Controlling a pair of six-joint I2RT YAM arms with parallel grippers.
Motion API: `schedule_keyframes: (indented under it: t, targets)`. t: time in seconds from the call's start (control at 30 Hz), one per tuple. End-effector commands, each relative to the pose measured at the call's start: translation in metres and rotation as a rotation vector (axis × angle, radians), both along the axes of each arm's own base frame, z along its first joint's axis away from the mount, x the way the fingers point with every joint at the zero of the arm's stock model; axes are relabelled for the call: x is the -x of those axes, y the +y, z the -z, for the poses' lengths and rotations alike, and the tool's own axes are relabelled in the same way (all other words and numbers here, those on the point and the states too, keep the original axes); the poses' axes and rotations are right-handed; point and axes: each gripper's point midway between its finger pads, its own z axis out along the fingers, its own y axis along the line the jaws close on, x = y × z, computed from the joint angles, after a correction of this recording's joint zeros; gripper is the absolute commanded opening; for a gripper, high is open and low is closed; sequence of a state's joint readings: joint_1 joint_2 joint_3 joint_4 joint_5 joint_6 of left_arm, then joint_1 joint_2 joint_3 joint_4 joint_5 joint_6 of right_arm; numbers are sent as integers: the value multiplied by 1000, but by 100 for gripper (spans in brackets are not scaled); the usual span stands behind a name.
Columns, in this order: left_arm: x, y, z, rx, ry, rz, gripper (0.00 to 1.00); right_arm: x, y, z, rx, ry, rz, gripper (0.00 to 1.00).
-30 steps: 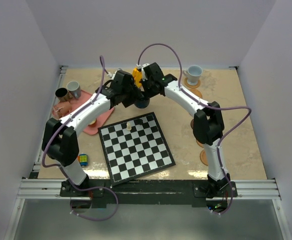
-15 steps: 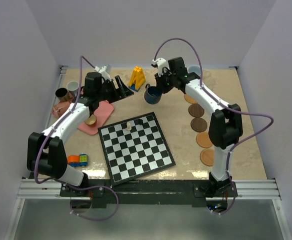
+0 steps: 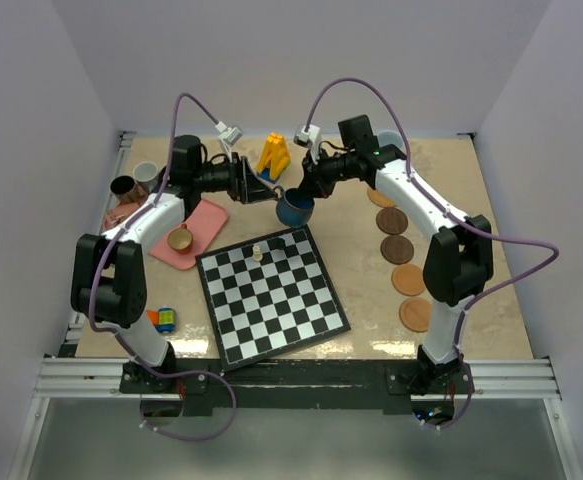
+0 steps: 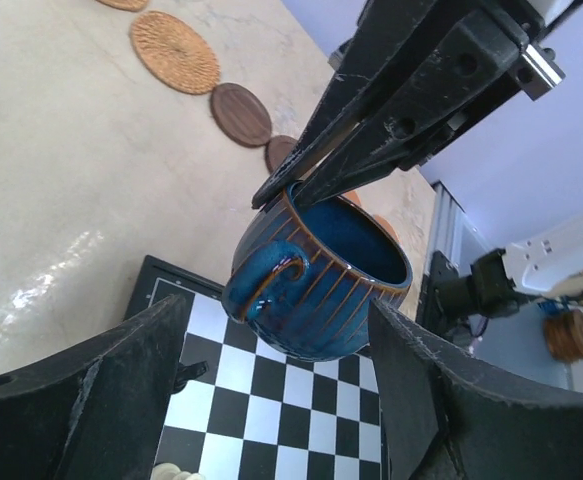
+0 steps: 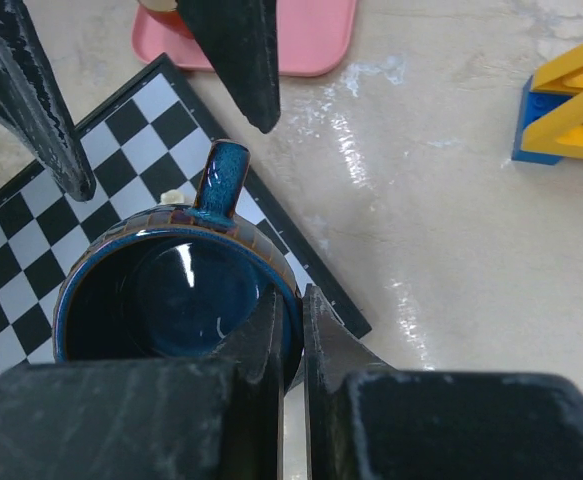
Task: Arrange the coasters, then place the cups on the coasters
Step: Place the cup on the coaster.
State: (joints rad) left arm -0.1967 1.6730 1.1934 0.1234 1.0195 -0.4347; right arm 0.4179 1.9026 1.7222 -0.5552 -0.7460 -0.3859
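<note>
The dark teal cup (image 3: pixel 294 209) hangs above the chessboard's far edge. My right gripper (image 3: pixel 308 188) is shut on its rim (image 5: pixel 293 312), one finger inside and one outside. My left gripper (image 3: pixel 263 192) is open just left of the cup. In the left wrist view its fingers (image 4: pixel 91 390) stand either side of the teal cup (image 4: pixel 316 270) without touching it. Several coasters (image 3: pixel 398 249) lie in a row at the right. The grey cup (image 3: pixel 147 174), a black cup (image 3: pixel 123 187) and a tan cup (image 3: pixel 180 239) stand at the left. The pale cup (image 3: pixel 393 140) peeks out behind my right arm.
The chessboard (image 3: pixel 276 300) with a small white piece (image 3: pixel 257 251) lies in the middle. A pink tray (image 3: pixel 203 225) is at the left. A yellow and blue block (image 3: pixel 274 155) stands at the back. A small toy (image 3: pixel 165 319) lies near the left arm's base.
My left gripper opened wider, drew away to the left, then came back beside the cup. My right gripper kept hold of the teal cup and brought it up and left.
</note>
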Motion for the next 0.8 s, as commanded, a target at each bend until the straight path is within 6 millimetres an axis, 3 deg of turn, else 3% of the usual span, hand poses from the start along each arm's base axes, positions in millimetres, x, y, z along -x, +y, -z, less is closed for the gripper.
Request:
schedule_keyframes:
  t: [0.0,0.2,0.43,0.6,0.77]
  targets:
    - [6,-6,-35,84,-145,142,77,15,7,-50,-94,-85,-101,0]
    - [8,-9,-26,97,-100,193,76,24,10,-54,-119,-72,-141,0]
    - [25,-10,-18,122,-42,276,68,27,13,-55,-138,-61,-165,0]
    - [27,-11,-16,117,-42,272,46,27,14,-52,-141,-49,-173,0]
    - [33,-18,-13,119,-34,301,34,28,15,-51,-140,-50,-178,0]
